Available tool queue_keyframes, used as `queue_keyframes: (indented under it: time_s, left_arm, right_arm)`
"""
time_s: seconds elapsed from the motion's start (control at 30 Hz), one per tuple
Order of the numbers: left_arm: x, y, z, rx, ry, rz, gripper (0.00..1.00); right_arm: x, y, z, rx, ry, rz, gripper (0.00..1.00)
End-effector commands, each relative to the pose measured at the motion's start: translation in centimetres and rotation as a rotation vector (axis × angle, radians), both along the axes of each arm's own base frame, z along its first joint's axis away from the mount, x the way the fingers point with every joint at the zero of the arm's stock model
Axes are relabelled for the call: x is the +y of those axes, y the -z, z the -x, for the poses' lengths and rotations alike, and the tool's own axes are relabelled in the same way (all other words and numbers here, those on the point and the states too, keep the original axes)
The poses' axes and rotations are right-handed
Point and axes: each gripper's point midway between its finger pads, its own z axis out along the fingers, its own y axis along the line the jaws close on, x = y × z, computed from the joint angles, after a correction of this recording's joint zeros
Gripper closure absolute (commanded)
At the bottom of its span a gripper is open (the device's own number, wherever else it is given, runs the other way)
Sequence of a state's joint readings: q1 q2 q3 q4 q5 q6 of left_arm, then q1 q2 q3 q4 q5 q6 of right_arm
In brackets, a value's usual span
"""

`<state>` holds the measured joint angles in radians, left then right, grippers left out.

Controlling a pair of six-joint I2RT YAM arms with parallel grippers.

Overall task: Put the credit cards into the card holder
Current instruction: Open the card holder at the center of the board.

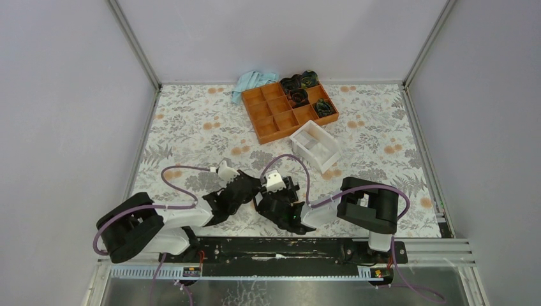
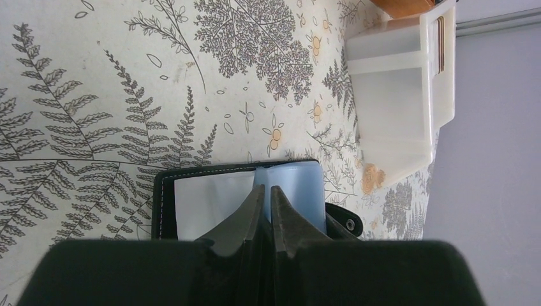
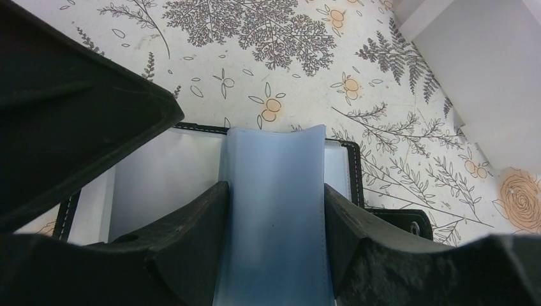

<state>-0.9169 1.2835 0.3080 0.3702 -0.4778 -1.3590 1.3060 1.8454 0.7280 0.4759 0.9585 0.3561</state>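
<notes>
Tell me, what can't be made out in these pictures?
Card holder: top view, hidden under the arms.
Credit cards: none clearly seen; white box interior too small from above, walled off in left wrist view.
Left gripper: whether it pinches a sleeve, hidden by its fingers.
Orange tray: dark contents too small, top view.

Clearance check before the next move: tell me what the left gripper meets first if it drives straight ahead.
The card holder: the left gripper points its narrowed fingertips at the light-blue lining, so it likely meets that almost at once. The wrist view leaves the gap between them unclear.
</notes>
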Motion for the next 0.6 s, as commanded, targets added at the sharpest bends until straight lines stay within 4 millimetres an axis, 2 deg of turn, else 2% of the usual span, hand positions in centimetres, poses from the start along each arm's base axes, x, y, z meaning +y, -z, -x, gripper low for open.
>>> queue_keyframes:
  time_s: [0.0, 0.27, 0.57]
  left_arm:
    - [-0.5, 1.7, 2.0, 0.056, 0.086, 0.006, 0.88]
    - [0.5, 1.7, 3.3, 0.06, 0.113, -0.049, 0.91]
    - [0.0, 3.7, 4.5, 0.12, 0.153, -0.098, 0.93]
  right_arm:
    - [-0.6, 1.6, 1.4, 0.064, -0.059, 0.073, 0.4]
    - [-0.5, 1.7, 1.3, 0.064, -0.053, 0.077, 0.4]
    - [-0.4, 1.3, 1.3, 0.062, -0.052, 0.069, 0.4]
